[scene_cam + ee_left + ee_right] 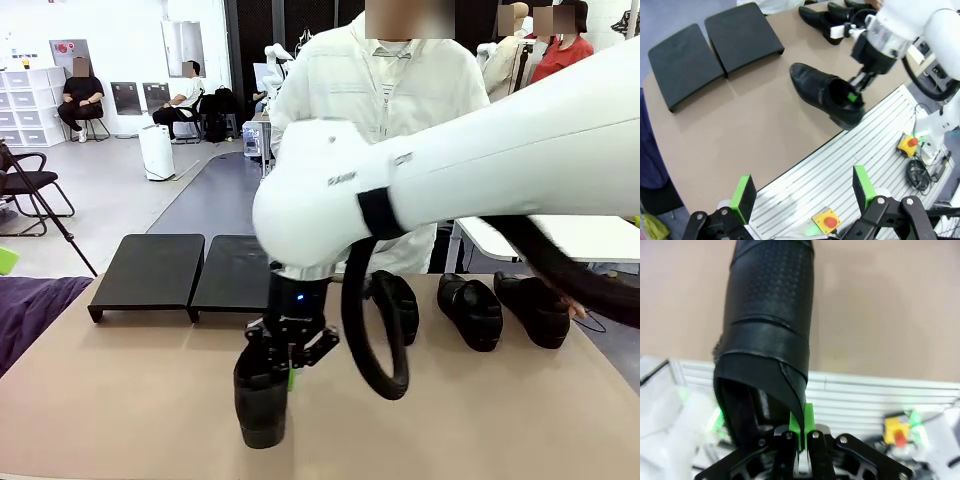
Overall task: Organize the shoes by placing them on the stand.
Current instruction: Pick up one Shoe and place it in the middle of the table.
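Loafer point(261, 405) is pinched at its heel rim by the right gripper point(289, 375), pads pressed on the thin leather, probably so the sole is free for setting down. It is low over the table point(120, 400), near the front edge. Farther out, the stand point(150, 270) carries no shoe yet; three loafers point(470, 310) lie far right. Left gripper point(802, 192) hovers spread, empty.

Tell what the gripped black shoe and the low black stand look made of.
Black slip-on shoe: likely leather or synthetic, semi-gloss; pinhole grain, stitched strap seams. Low black two-panel stand: matte, smooth, rounded corners; plastic or coated metal, cannot tell.
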`<state>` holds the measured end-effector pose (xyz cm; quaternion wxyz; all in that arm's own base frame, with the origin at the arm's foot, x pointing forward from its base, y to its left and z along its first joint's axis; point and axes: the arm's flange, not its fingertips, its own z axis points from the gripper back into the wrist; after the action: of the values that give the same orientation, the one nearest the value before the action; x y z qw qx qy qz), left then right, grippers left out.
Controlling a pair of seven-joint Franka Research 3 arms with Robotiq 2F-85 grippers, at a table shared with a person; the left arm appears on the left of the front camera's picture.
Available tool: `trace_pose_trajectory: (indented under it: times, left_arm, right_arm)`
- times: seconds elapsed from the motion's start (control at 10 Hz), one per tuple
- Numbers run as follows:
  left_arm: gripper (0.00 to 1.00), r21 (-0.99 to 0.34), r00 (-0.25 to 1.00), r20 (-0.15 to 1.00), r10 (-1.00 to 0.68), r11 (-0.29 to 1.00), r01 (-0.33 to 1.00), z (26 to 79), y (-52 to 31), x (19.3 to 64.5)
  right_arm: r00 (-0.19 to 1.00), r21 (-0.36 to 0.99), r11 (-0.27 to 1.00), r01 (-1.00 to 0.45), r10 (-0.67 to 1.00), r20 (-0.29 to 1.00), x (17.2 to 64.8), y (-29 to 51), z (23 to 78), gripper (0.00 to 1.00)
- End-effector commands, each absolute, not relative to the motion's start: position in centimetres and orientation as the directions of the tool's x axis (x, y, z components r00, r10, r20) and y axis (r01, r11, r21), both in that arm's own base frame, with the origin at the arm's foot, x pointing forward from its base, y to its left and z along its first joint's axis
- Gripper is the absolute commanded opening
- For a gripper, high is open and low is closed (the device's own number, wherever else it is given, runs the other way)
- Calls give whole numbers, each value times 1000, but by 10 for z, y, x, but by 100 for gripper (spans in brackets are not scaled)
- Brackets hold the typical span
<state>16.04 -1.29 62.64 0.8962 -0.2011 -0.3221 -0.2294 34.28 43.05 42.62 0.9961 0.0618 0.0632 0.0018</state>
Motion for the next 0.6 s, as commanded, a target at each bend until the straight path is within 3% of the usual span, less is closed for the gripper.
trace_pose_trajectory:
  times: [0.0, 0.5]
  left_arm:
    - [100, -222, 685, 670, -285, 804, 552, 627, -12, 159]
    - [100, -222, 685, 670, -285, 804, 552, 627, -12, 159]
  right_arm:
    - [994, 82, 995, 55, -46, -97, 365, 457, 418, 0]
    - [989, 59, 997, 51, -43, -140, 387, 465, 375, 0]
